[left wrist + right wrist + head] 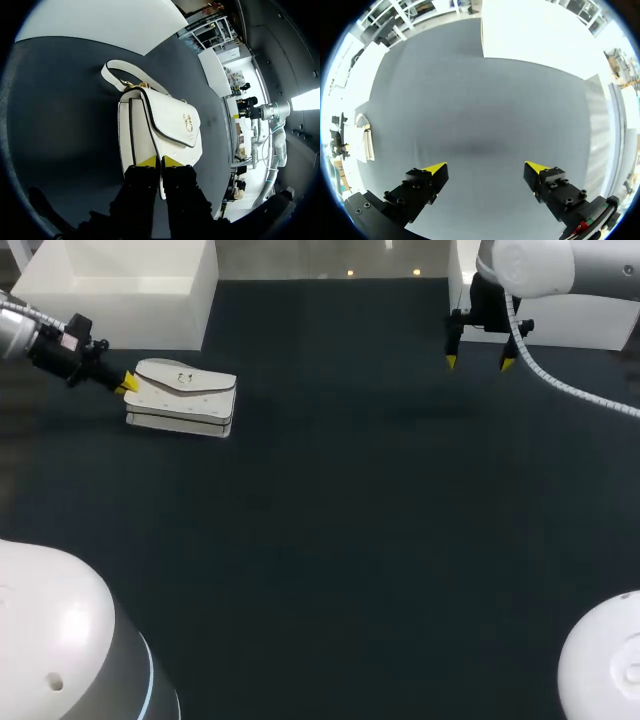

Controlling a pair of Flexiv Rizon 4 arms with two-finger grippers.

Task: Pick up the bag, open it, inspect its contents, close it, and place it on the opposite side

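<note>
The dark surface (340, 520) is carrying a white bag (182, 398), which is lying flat on its side in the far left part, flap facing up. In the left wrist view its strap (112, 75) is curling on the surface at the end farthest from the fingers, and a small gold clasp (188, 121) is sitting on the flap. The left tool (127, 385) is pinching the bag's near edge, its yellow tips pressing on a thin white rim from both sides. The right tool (480, 362) is hanging over the far right part, well apart from the bag, its fingers spread wide and gripping nothing.
</note>
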